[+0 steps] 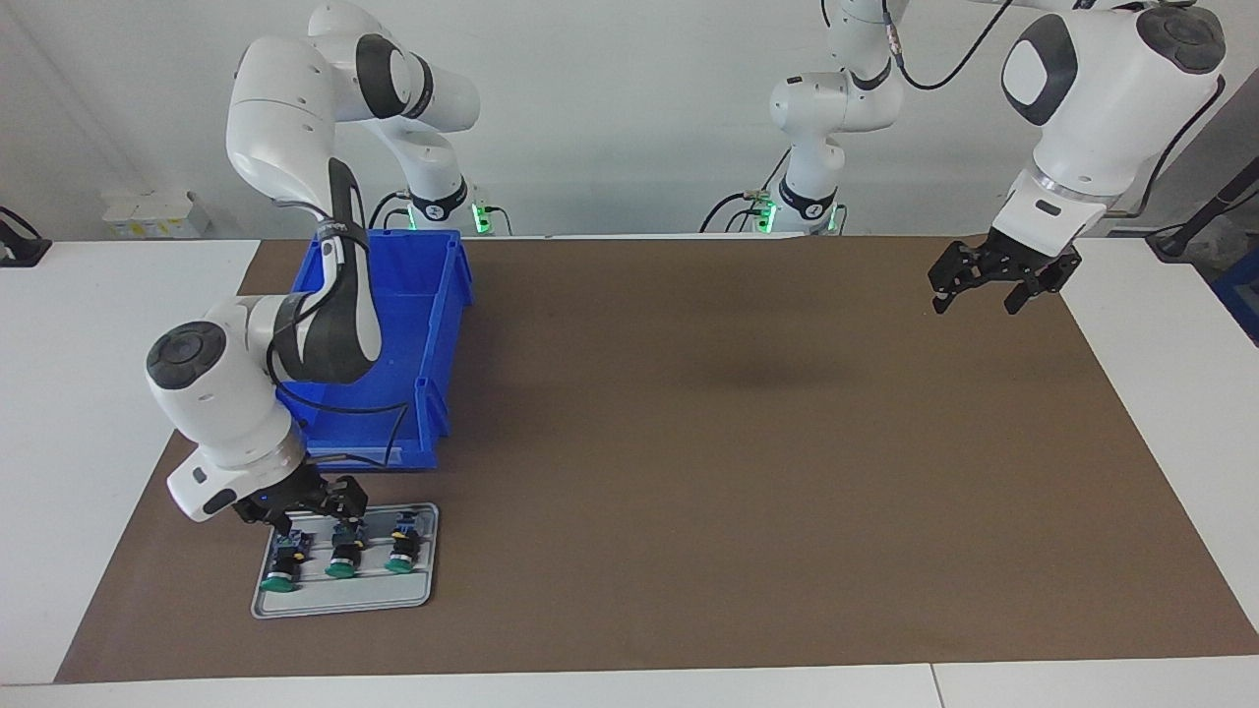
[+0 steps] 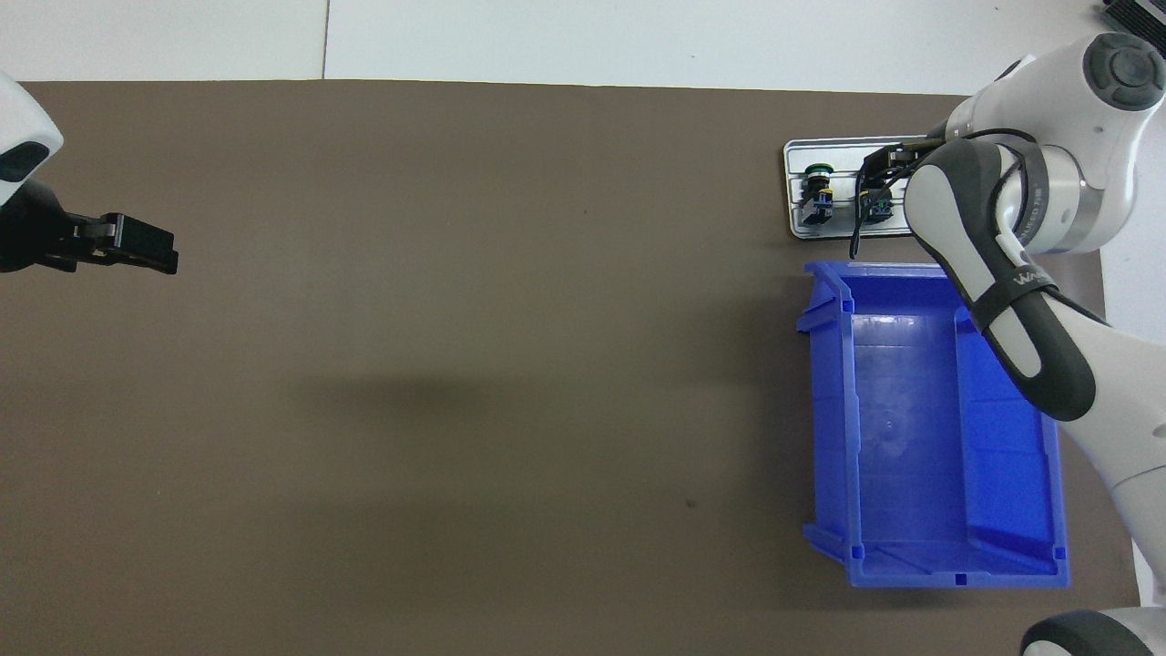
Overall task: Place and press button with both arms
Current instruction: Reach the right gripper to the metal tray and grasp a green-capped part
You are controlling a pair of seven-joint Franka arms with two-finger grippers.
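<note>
- The buttons (image 1: 343,551) have round green caps, black bodies and blue-grey blocks; a touch of yellow shows on one.
- The tray (image 1: 339,592) under them is plain light grey.
- The bin (image 2: 929,437) is bright blue all over, no pattern.
- The mat (image 1: 738,442) is flat brown; the table (image 1: 98,393) around it is white.
- Both arms (image 1: 285,128) are white with dark grey joint covers.
- The right gripper (image 1: 307,511) and left gripper (image 1: 984,295) are black.

A strap around the right arm (image 2: 1020,301) is showing white lettering starting "WA"; the remaining letters are staying unreadable.
</note>
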